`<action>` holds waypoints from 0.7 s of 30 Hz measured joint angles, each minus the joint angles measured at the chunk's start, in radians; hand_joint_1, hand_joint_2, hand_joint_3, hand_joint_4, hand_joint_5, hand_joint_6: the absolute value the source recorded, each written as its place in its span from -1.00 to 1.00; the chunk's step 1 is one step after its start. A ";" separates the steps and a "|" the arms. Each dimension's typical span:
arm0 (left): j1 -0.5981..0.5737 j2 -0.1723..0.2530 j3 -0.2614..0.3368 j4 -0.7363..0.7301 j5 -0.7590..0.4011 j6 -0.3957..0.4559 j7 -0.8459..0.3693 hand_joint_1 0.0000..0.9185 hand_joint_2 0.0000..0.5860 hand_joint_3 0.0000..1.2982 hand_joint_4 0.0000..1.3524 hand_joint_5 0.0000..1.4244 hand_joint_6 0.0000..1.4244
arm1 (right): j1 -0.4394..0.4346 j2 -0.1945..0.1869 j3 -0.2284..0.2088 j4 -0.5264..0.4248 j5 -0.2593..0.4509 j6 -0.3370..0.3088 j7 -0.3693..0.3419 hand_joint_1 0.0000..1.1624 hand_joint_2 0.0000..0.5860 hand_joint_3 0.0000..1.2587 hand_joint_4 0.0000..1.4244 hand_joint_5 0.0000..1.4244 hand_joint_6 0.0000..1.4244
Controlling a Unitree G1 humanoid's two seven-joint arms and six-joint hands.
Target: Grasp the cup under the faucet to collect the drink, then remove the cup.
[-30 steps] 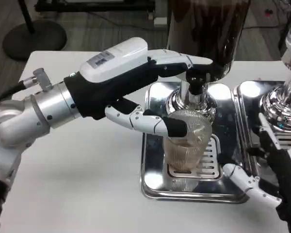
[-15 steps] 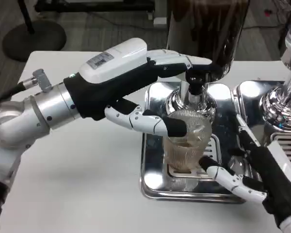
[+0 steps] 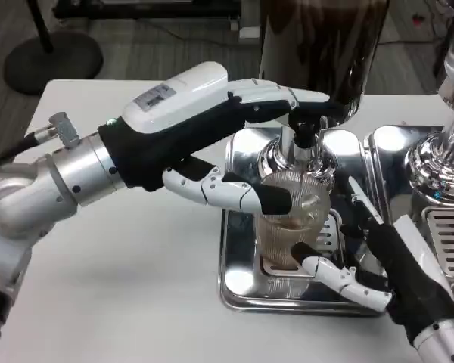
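Cup (image 3: 289, 227) sits on the tray (image 3: 238, 283) under the faucet (image 3: 301, 147), some brown drink in it (level unclear). My left hand (image 3: 212, 144) touches it with one finger from 9 o'clock; right hand (image 3: 363, 265) open, at 4 o'clock. Removal remains.

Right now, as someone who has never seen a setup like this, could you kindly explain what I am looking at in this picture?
This is a humanoid robot seen from a camera on its own head, looking down at a white table. Its left hand reaches in from the picture's left, with one finger against a ribbed clear cup and others stretched over the faucet above it. The cup stands on a shiny metal drip tray under that faucet and seems to hold some brownish drink. The right hand comes in from the lower right with fingers apart, close to the cup; whether it touches is hard to tell.
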 measured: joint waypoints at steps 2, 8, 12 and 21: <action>0.003 0.001 0.000 -0.006 0.000 0.006 0.001 -0.89 -0.58 -0.66 -0.67 -0.62 -0.75 | -0.008 0.002 0.006 0.010 -0.004 0.000 -0.009 -0.07 -0.39 -1.00 -1.00 -1.00 -0.77; 0.008 0.004 0.000 -0.016 0.000 0.016 0.006 -0.91 -0.57 -0.63 -0.67 -0.62 -0.76 | -0.042 0.007 0.020 0.053 -0.004 0.000 -0.023 -0.06 -0.39 -1.00 -1.00 -1.00 -0.77; 0.011 0.005 0.000 -0.022 0.001 0.021 0.008 -0.91 -0.55 -0.62 -0.66 -0.62 -0.76 | -0.073 0.013 0.026 0.084 -0.004 0.000 -0.032 -0.05 -0.40 -1.00 -1.00 -1.00 -0.77; 0.017 0.007 0.000 -0.029 0.003 0.032 0.016 -0.90 -0.53 -0.61 -0.66 -0.62 -0.76 | -0.115 0.021 0.037 0.159 0.023 -0.028 -0.031 -0.07 -0.41 -1.00 -1.00 -1.00 -0.78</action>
